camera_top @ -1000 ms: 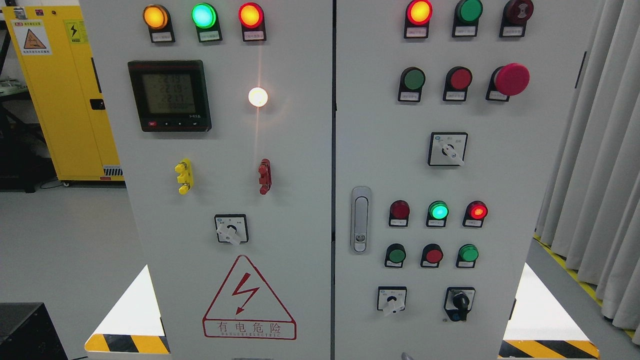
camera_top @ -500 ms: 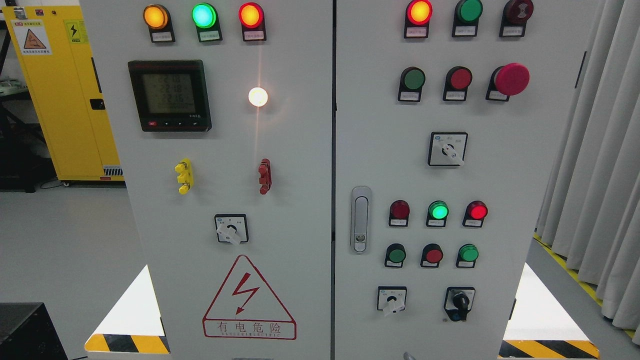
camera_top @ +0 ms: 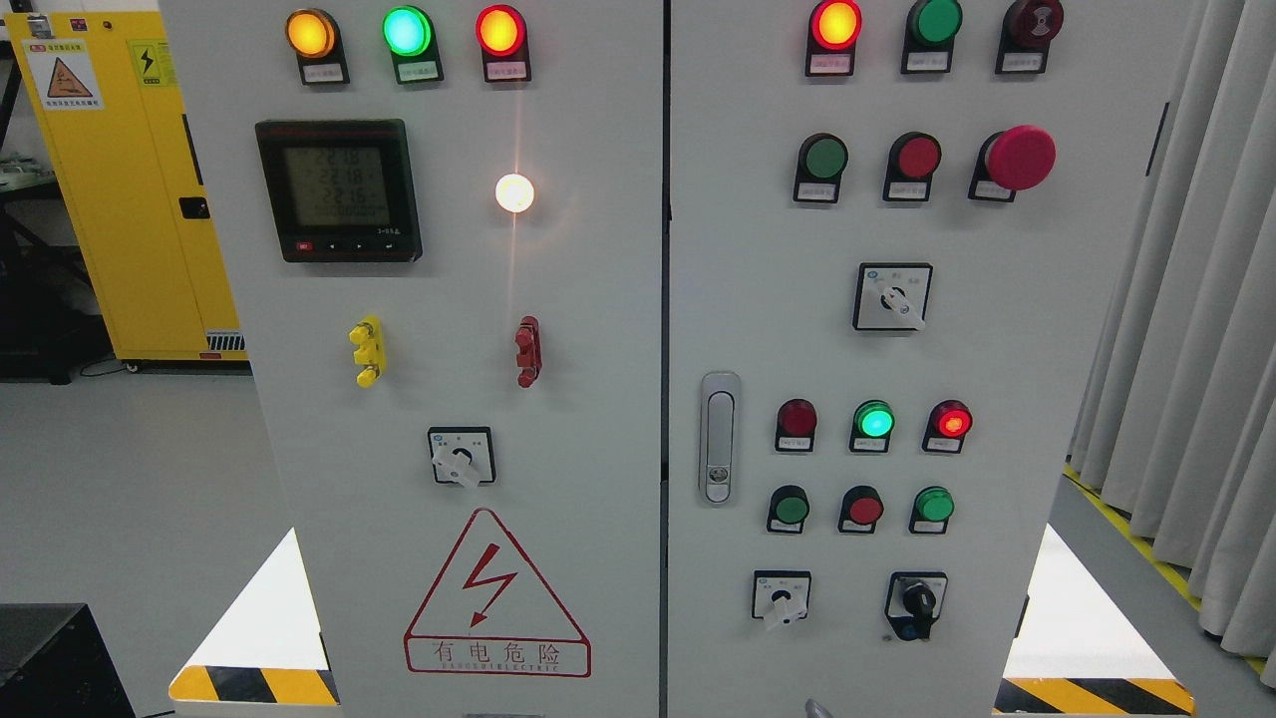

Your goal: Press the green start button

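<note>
A grey control cabinet (camera_top: pixel 598 299) with two doors fills the view. On the right door, a dark green push button (camera_top: pixel 825 158) sits in the upper row, left of a red button (camera_top: pixel 918 157) and a red mushroom stop button (camera_top: pixel 1020 158). Lower down, two more green buttons (camera_top: pixel 791 507) (camera_top: pixel 934 505) flank a red one (camera_top: pixel 864 510). A lit green lamp (camera_top: pixel 874 420) glows above them. A small grey tip (camera_top: pixel 816 709) pokes up at the bottom edge, right of the middle; it is too small to tell whether it is my right hand.
The left door carries a meter display (camera_top: pixel 337 189), lit lamps, a rotary switch (camera_top: pixel 460 458) and a danger triangle (camera_top: pixel 495 593). The right door has a latch handle (camera_top: pixel 718 437) and rotary switches. A yellow cabinet (camera_top: pixel 130 189) stands at the left, curtains (camera_top: pixel 1186 349) at the right.
The grey tip at the bottom edge has crept slightly up and right. The meter digits flicker. Nothing else has moved.
</note>
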Controlling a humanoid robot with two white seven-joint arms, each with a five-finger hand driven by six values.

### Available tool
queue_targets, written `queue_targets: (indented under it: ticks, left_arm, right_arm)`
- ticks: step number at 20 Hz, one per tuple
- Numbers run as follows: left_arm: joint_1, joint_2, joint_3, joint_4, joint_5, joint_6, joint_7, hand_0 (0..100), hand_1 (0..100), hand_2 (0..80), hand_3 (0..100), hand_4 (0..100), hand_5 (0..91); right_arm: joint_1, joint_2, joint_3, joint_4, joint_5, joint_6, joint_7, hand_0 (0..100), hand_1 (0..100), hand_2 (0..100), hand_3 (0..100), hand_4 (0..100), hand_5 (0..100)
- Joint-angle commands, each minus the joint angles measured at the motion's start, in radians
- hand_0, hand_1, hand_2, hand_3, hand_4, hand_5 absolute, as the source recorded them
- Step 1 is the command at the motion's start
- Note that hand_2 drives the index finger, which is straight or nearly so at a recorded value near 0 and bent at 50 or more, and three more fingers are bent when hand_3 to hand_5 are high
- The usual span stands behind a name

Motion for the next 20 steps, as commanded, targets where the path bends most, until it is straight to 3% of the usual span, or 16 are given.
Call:
queue_targets:
  ticks: [1,3,9,20]
  left_arm:
    - [0.000,0.001,0.000,0.000,0.000,0.000,-0.001,12,56,0.0,0,0,0.0]
    - [0.000,0.001,0.000,0.000,0.000,0.000,-0.001,12,56,0.0,0,0,0.0]
    - [0.000,-0.001,-0.001,0.000,-0.002,0.000,-0.001,12,56,0.0,0,0,0.0]
    - [0.000,-0.001,0.000,0.000,0.000,0.000,-0.001,12,56,0.0,0,0,0.0]
  right_arm:
    - [-0.006,-0.005,-0.017,-0.022,0.223,-0.009,-0.035,51,77,0,84,94,97]
    - [-0.008,-0.006,-0.038,-0.025,0.303,-0.010,-0.058,53,78,0,89,98,100]
    - [-0.015,-0.002,-0.124,-0.066,0.685,-0.030,-0.059,55,82,0,97,100,100]
    - [-0.123,0.000,-0.159,-0.070,0.866,-0.018,-0.042,67,92,0,100,100,100]
